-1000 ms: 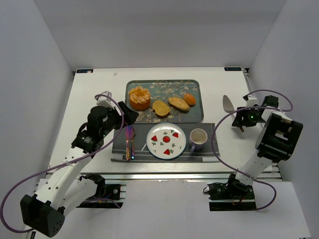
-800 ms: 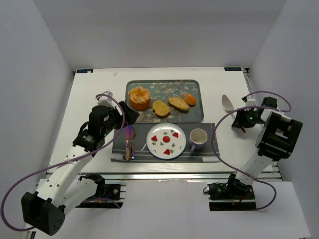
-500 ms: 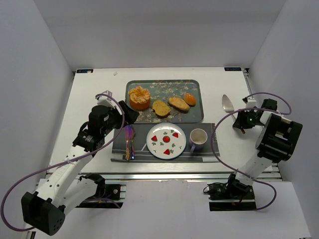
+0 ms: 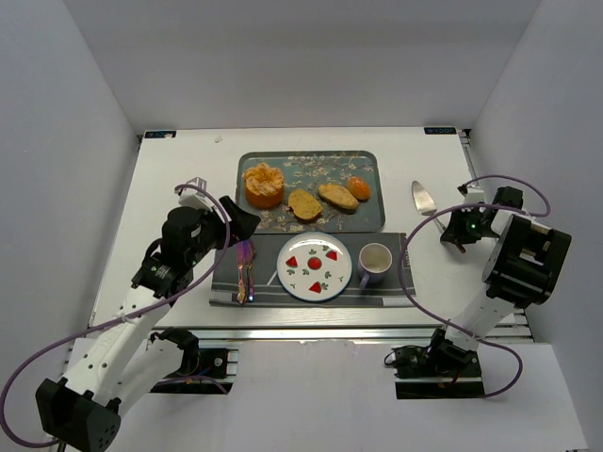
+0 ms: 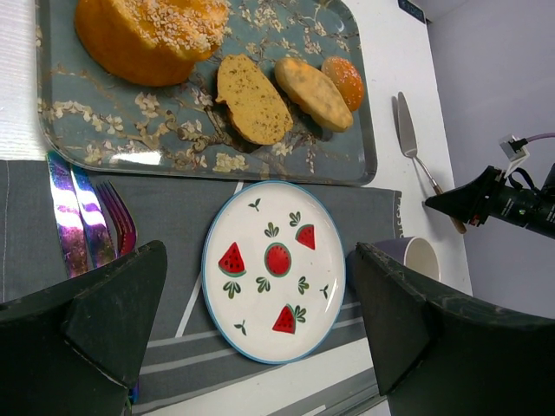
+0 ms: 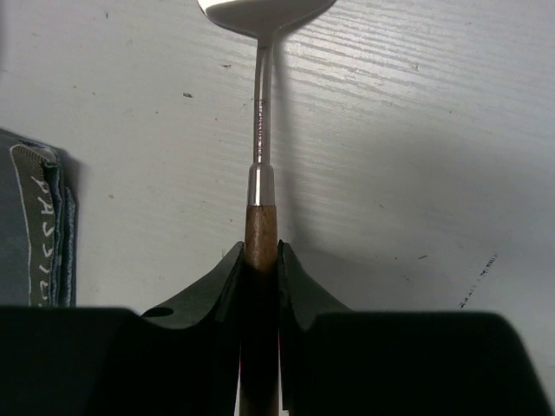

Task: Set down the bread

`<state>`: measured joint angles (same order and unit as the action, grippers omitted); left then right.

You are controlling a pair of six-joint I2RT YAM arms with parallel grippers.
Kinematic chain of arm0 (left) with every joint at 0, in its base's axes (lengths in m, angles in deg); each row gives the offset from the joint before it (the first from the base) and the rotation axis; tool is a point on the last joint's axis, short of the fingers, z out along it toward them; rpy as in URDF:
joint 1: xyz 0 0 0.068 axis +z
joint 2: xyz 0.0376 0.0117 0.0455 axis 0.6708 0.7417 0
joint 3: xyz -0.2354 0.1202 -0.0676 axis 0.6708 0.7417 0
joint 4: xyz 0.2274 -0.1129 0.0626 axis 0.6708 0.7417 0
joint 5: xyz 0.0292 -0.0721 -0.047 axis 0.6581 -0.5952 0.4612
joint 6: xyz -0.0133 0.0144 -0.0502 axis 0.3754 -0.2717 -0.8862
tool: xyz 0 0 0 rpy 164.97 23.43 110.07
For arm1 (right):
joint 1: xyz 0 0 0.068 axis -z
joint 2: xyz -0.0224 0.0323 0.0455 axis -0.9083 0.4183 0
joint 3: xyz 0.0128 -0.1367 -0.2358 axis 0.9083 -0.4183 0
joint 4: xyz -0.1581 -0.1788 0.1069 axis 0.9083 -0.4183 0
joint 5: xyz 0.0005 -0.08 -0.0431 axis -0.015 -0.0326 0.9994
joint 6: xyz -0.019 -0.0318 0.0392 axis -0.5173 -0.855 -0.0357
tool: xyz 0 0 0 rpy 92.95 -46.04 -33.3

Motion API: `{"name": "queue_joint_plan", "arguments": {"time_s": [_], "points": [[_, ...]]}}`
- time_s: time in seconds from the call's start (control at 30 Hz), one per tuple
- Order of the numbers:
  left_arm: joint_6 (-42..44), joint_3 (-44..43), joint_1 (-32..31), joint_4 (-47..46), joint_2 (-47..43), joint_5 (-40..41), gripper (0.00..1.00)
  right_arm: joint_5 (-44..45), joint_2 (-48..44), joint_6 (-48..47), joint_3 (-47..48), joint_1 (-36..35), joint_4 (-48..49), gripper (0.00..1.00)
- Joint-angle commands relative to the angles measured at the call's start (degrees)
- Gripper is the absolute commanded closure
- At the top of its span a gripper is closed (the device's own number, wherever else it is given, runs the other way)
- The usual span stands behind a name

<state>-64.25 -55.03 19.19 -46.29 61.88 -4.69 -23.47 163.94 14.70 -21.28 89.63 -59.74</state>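
Three pieces of bread lie on a blue floral tray [image 4: 311, 162]: a flat slice [image 4: 304, 204] [image 5: 252, 99], an oval roll [image 4: 337, 195] [image 5: 314, 92] and a small bun [image 4: 358, 187] [image 5: 344, 76]. My left gripper [image 4: 240, 218] [image 5: 258, 256] hangs open near the tray's front left corner, empty, looking down over a watermelon-patterned plate [image 4: 315, 266] [image 5: 274, 269]. At the table's right, my right gripper [image 4: 452, 231] [image 6: 260, 251] is shut on the wooden handle of a metal server [image 4: 423, 199] [image 6: 260, 130], whose blade points toward the tray.
A large orange ruffled cake [image 4: 264, 185] [image 5: 147, 35] fills the tray's left end. The plate, a mug [image 4: 375, 260] [image 5: 421, 253] and iridescent cutlery [image 4: 245, 268] [image 5: 82, 217] rest on a grey placemat [image 4: 396, 287]. White walls close in on both sides.
My right gripper's jaws have closed onto the server's handle, and the blade has swung a little to the left. The left arm has drawn slightly back toward its base.
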Motion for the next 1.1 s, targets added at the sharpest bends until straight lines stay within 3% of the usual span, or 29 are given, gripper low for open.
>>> {"name": "queue_joint_plan", "arguments": {"time_s": [0.0, 0.2, 0.33, 0.43, 0.63, 0.77, 0.93, 1.07], "points": [[-0.5, 0.48, 0.26, 1.24, -2.57, 1.01, 0.02, -2.6, -2.06, 0.07, 4.08, -0.19, -3.64, 1.0], [-0.85, 0.92, 0.26, 1.95, -4.07, 0.93, 0.02, -0.77, -8.04, -4.47, 10.06, -7.56, -6.02, 1.0], [-0.77, 0.83, 0.26, 1.86, -3.81, 0.92, 0.02, 5.72, -8.84, -6.95, 13.4, -15.29, -5.32, 1.0], [-0.59, 0.21, 0.26, 2.03, -3.54, 1.01, 0.02, 9.94, -5.08, -7.65, 18.04, -20.91, -5.58, 1.0], [-0.59, -0.23, 0.26, 2.82, -4.16, 1.01, 0.02, 15.84, 7.06, -9.06, 33.4, -24.27, -8.91, 1.0], [-0.77, -0.58, 0.26, 3.35, -4.42, 1.01, 0.02, 20.5, 12.16, -14.76, 39.23, -27.08, -10.24, 1.0], [-0.85, -0.49, 0.26, 3.26, -4.42, 1.01, 0.02, 22.79, 14.63, -18.03, 40.3, -29.28, -11.47, 1.0], [-0.85, -0.58, 0.26, 3.27, -4.16, 1.01, 0.02, 22.88, 11.91, -17.06, 36.09, -29.72, -6.91, 1.0]]}}
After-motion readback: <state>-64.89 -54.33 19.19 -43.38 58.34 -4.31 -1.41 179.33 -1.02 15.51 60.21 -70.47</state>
